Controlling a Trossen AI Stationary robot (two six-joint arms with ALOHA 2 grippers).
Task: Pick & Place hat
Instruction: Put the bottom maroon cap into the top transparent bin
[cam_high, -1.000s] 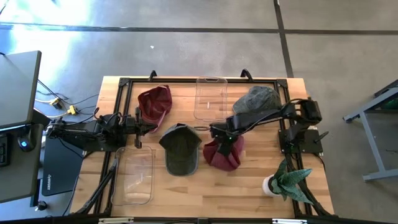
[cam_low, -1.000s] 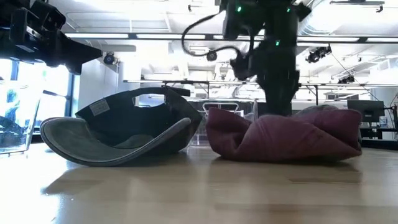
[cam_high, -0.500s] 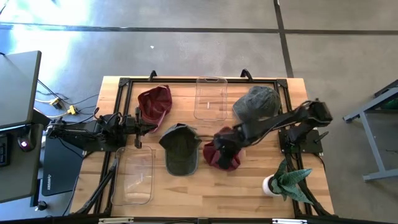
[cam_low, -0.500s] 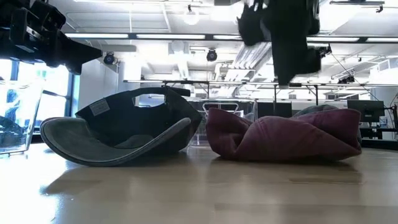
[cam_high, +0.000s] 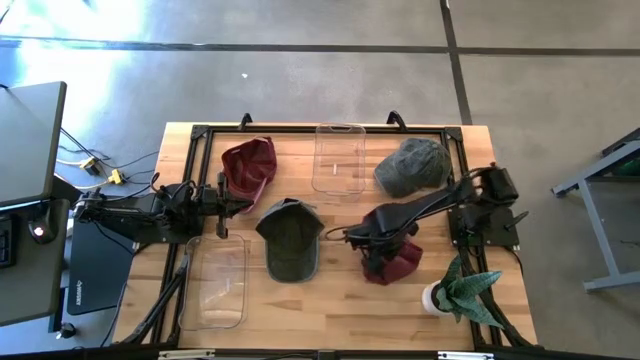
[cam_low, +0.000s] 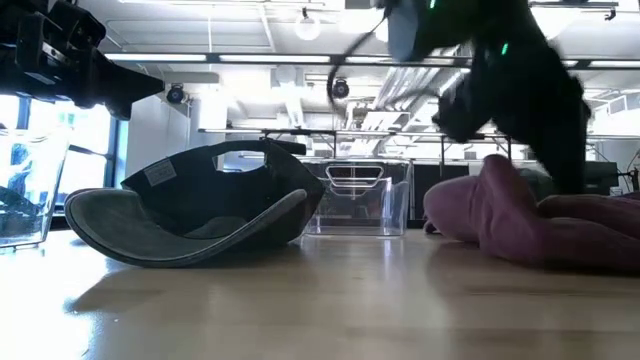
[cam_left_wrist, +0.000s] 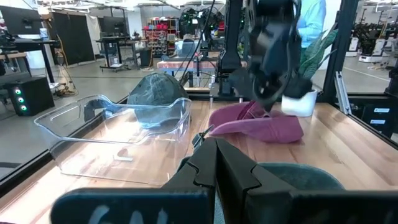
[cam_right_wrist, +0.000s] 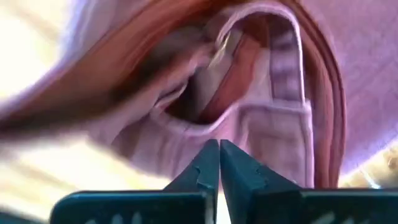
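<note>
Since the earlier frames the maroon hat (cam_high: 391, 259) has been dragged toward the plant (cam_high: 462, 287), away from the grey cap (cam_high: 291, 240), and the right gripper (cam_high: 372, 237) has been clenched. Its fingers (cam_right_wrist: 217, 163) are seen pressed together with hat fabric just ahead of the tips; no cloth is seen between them, so the hat seems not yet picked or ready for carrying to a clear bin (cam_high: 339, 157). The left gripper (cam_high: 235, 203) is kept clenched, empty, well apart from the hat.
</note>
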